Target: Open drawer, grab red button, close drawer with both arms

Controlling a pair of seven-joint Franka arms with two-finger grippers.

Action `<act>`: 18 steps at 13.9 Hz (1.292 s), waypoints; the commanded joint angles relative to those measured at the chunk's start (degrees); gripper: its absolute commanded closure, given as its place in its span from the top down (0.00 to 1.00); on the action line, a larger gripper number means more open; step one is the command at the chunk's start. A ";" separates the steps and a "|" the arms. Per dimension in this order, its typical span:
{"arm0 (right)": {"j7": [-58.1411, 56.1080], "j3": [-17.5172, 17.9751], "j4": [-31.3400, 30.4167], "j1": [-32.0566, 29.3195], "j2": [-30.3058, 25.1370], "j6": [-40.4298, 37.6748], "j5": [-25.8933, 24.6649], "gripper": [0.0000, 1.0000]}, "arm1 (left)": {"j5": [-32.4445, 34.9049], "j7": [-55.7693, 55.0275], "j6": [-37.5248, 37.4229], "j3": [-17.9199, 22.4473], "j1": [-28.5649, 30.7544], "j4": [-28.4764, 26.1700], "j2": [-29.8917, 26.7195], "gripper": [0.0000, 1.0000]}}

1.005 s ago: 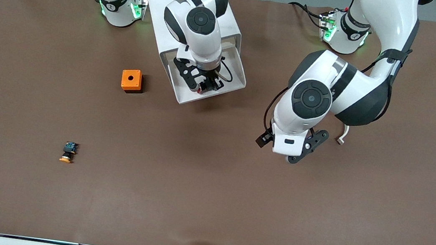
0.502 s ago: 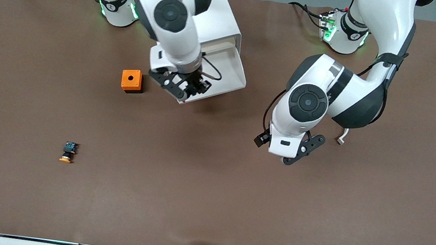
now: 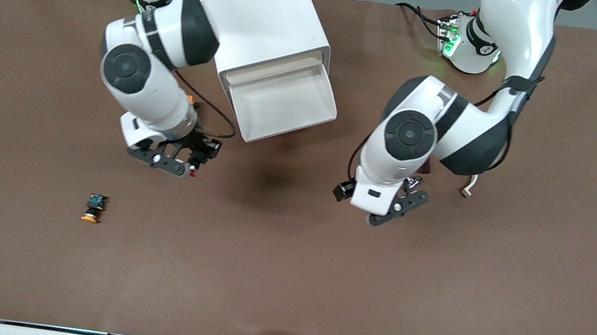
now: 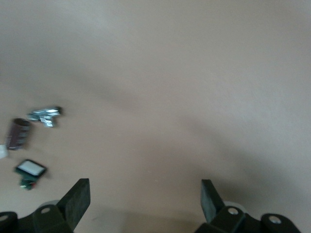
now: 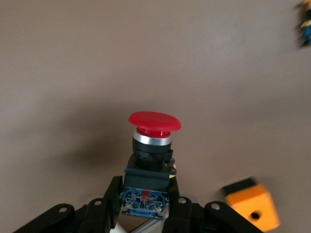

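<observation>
- The table (image 3: 283, 281) is matte brown.
- The white plastic cabinet (image 3: 262, 24) has its drawer (image 3: 284, 102) pulled out, looking empty; closing it likely comes next.
- The left hand (image 3: 394, 206), released, hangs over bare table, well placed to push.
- The right hand (image 3: 184, 159) grips the red-capped button (image 5: 153, 141) over the table.
</observation>
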 commanded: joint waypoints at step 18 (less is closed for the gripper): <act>-33.90 1.22 -0.29 -18.69 18.37 21.26 -0.87 0.00 | -14.59 -0.84 2.46 -0.80 -17.22 -1.08 6.81 1.00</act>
